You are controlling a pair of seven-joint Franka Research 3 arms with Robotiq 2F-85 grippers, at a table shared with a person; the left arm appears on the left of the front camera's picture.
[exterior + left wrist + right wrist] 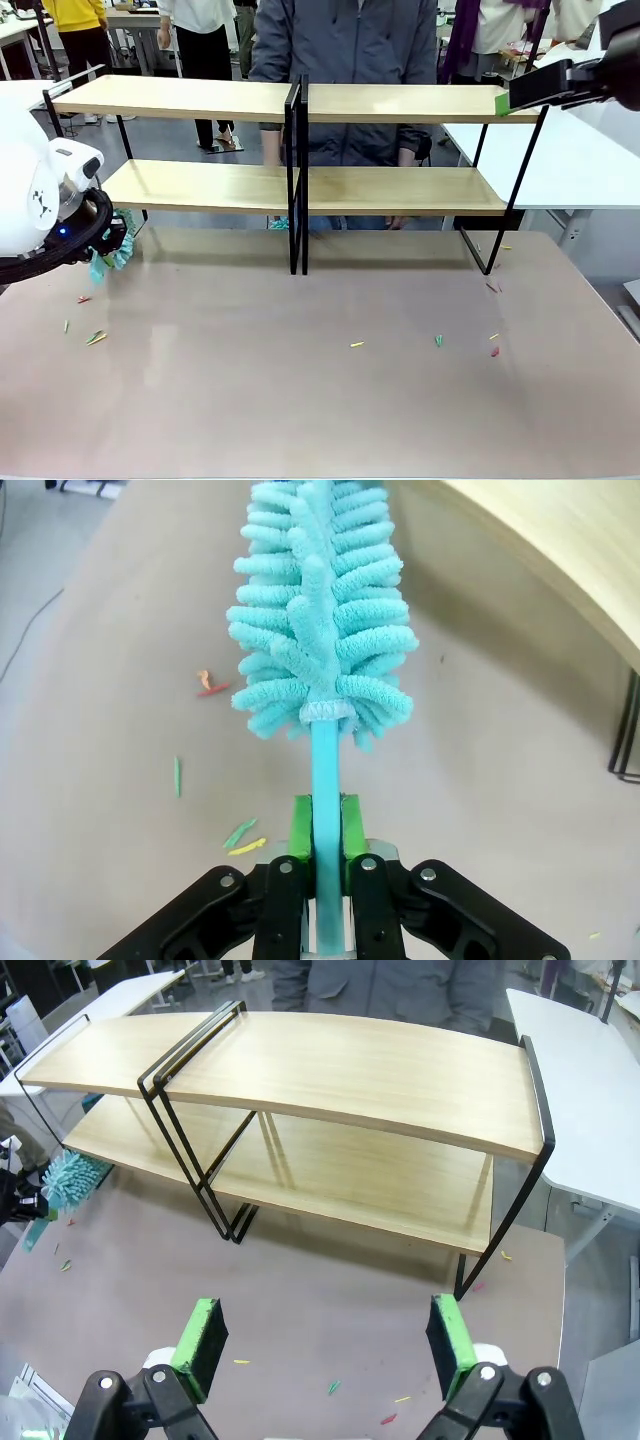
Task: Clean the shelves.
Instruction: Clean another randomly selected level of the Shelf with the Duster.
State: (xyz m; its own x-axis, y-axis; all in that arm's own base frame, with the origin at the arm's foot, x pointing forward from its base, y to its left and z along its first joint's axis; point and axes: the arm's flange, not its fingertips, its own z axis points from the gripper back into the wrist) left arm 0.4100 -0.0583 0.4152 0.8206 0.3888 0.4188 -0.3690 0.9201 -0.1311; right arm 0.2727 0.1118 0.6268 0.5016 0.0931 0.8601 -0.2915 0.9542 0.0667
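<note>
The tabletop (330,400) fills the lower half of the front view, mostly bare, with open room between its near edge and the shelves (300,185). The shelves stand across the middle of that view toward the far edge, four light-wood boards on a thin black frame, two units joined at the centre; all four boards are bare. A person (345,60) in a grey jacket stands just behind them at top centre.

The left gripper (325,825) sits at the left edge of the front view; in the left wrist view it is clamped on the stick of a teal duster (320,610), whose fluffy head points up the frame above the tabletop. The right gripper (325,1335), at the upper right of the front view, has its green pads (200,1335) spread wide apart, holding nothing.

Small coloured scraps (95,338) lie scattered at lower left and lower right on the tabletop.
</note>
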